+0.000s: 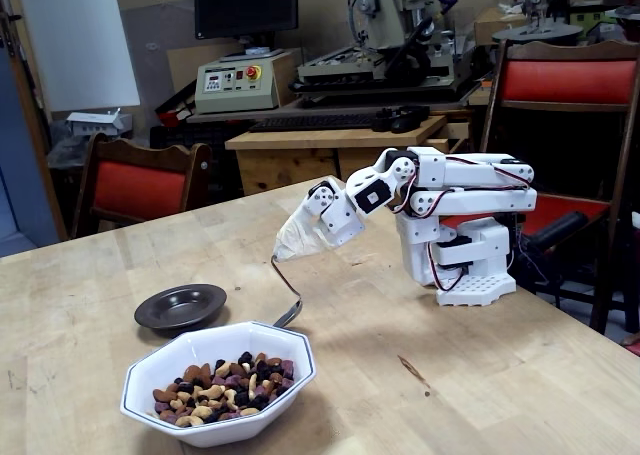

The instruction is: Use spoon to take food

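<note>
My gripper [300,237] is shut on the beige cone-like covering of the spoon [291,295], whose thin bent metal handle hangs down to the left of the arm. The spoon's bowl end dips just behind the far rim of the white octagonal bowl [150,370] and is partly hidden by it. The food [222,385], mixed tan and brown nuts with dark purple and black bits, fills the bottom of that bowl at the front of the wooden table [450,385].
A small dark brown dish [181,306] sits empty behind and left of the white bowl. The arm's white base [465,265] stands at the right of the table. Red-cushioned chairs stand behind the table's far edge.
</note>
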